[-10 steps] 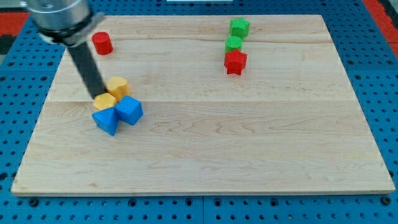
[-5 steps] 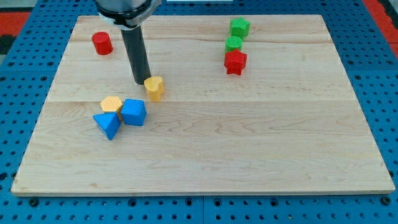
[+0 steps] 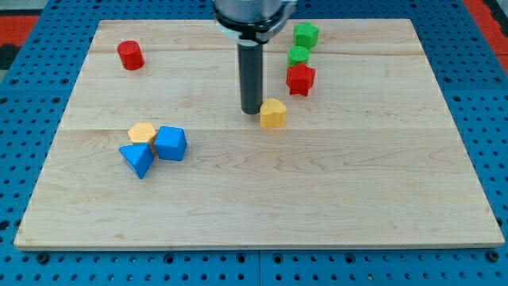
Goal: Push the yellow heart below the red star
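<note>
My tip [image 3: 252,111] carries nothing and rests against the yellow heart [image 3: 273,114] on its left. The heart sits below and left of the red star [image 3: 300,79], so I judge a further rightward shove is needed.

Yellow heart [image 3: 273,114], red star [image 3: 300,79], red cylinder [image 3: 130,55], two green blocks [image 3: 305,35] [image 3: 298,56], two blue blocks [image 3: 170,144] [image 3: 137,158], orange-yellow block [image 3: 142,133]; board [image 3: 357,175] was pale wood; my tip [image 3: 252,111] was dark.

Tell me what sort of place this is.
Probably a robotics lab bench: a wooden board lies on a blue perforated base, small coloured blocks such as the yellow heart and red star sit on it, and my tip pushes them.
</note>
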Controlling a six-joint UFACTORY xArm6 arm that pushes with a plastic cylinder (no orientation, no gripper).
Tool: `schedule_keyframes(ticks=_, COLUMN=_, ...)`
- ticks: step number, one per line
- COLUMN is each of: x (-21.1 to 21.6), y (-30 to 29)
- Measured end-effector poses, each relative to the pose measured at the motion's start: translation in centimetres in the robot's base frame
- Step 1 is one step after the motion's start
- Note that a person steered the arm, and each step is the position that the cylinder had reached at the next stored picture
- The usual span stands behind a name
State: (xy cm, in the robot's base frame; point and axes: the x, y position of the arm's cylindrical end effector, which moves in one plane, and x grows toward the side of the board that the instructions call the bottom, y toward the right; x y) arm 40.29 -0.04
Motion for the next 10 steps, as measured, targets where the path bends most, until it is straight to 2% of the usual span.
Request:
schedule_keyframes(ticks=1, x=2.9, y=-1.9)
schedule_keyframes(ticks=2, x=3.8, y=-0.4)
schedule_keyframes(ticks=3, x=0.9, y=0.1)
schedule_keyframes(ticks=4, x=-0.4, y=2.9)
schedule_keyframes(ticks=5, x=-0.3, y=3.3)
schedule_keyframes(ticks=6, x=3.1, y=1.5)
schedule_keyframes(ticks=7, x=5.0, y=6.0)
schedule_keyframes(ticks=8, x=5.0, y=9.3)
schedule_keyframes(ticks=9, x=5.0, y=5.9)
schedule_keyframes(ticks=10, x=4.4, y=5.1)
